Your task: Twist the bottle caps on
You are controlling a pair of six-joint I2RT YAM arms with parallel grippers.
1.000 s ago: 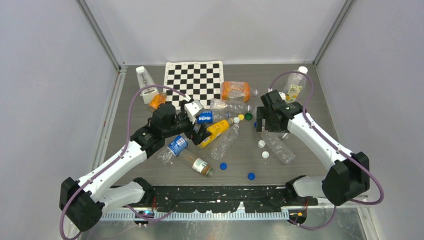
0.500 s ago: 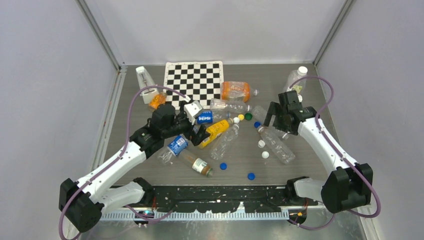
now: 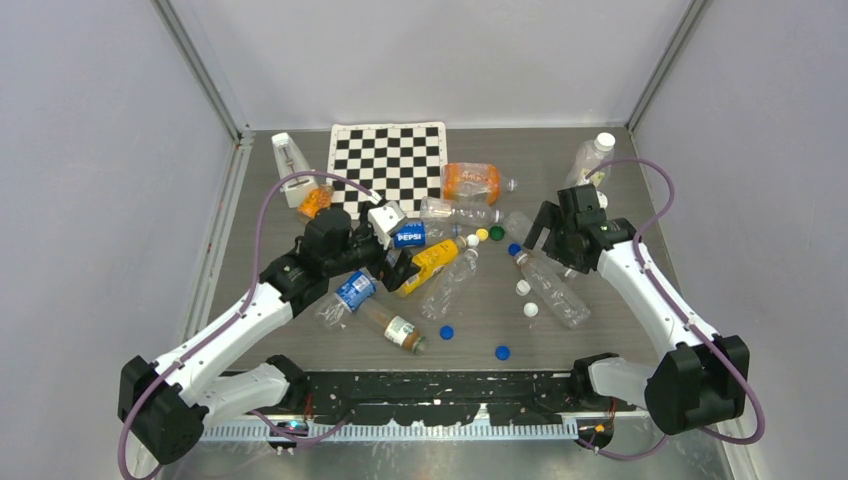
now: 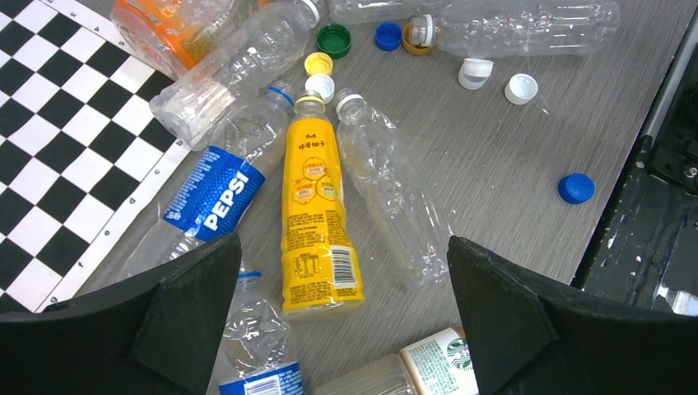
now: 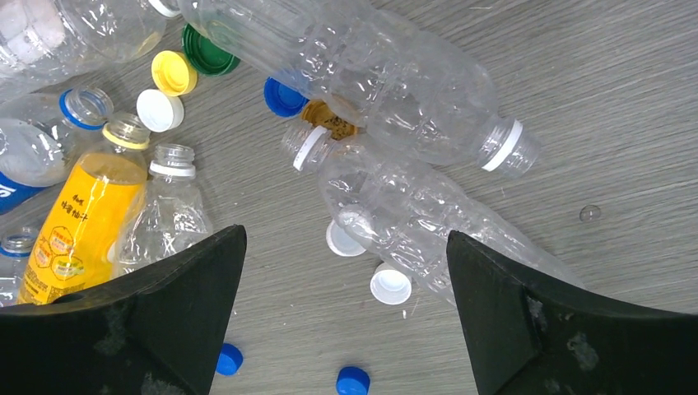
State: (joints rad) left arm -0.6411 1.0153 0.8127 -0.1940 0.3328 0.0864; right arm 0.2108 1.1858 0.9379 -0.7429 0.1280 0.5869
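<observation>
Across the grey table, bottle caps are scattered loose among uncapped bottles lying flat. Over a yellow-label bottle, beside a Pepsi bottle, the left gripper is held wide open with nothing gripped. Above a clear bottle, the right gripper is likewise spread wide and empty. 2 white caps are seen just beside that clear bottle. 1 yellow cap, 1 green cap, 1 white cap and 1 blue cap are clustered by the bottle necks. 2 more blue caps are lying apart, nearer the arm bases.
</observation>
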